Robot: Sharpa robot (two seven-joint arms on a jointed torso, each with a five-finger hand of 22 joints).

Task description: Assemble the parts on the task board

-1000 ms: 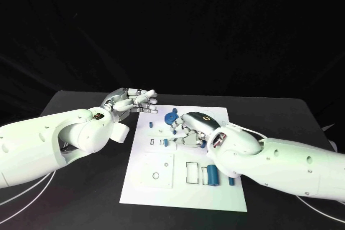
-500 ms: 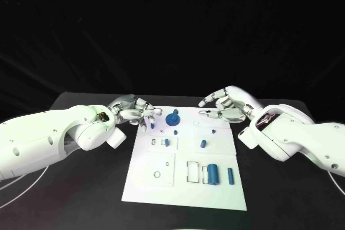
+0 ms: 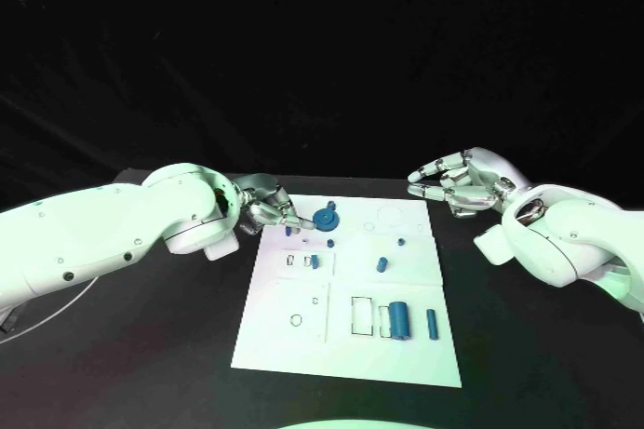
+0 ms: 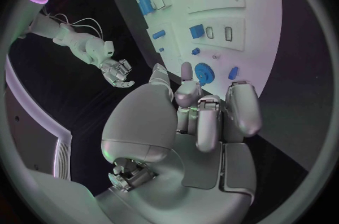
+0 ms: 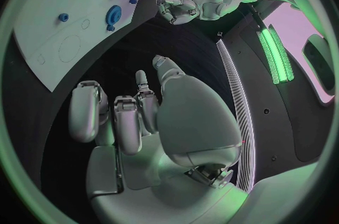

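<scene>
The white task board (image 3: 288,341) lies in the middle of the black table. A blue gear (image 3: 328,221) stands at its far end, with a small blue piece (image 3: 293,231) beside it. My left hand (image 3: 269,210) hovers at the board's far left corner with its fingers curled in and nothing in them; the left wrist view has its fingertips (image 4: 185,73) just short of the gear (image 4: 204,72). My right hand (image 3: 456,182) is off the board's far right corner, fingers curled, holding nothing. From the right wrist view, that hand (image 5: 134,117) is over bare table beside the board (image 5: 42,38).
More blue parts lie on the board: a short peg (image 3: 382,264) in the middle, a block (image 3: 315,261) at a slot on the left, a thick cylinder (image 3: 398,319) and a thin bar (image 3: 432,324) near the front. Black table surrounds the board.
My right hand has lifted off the board's middle and drawn back past its far right corner, curling its fingers. My left hand has moved toward the far left corner, near the gear.
</scene>
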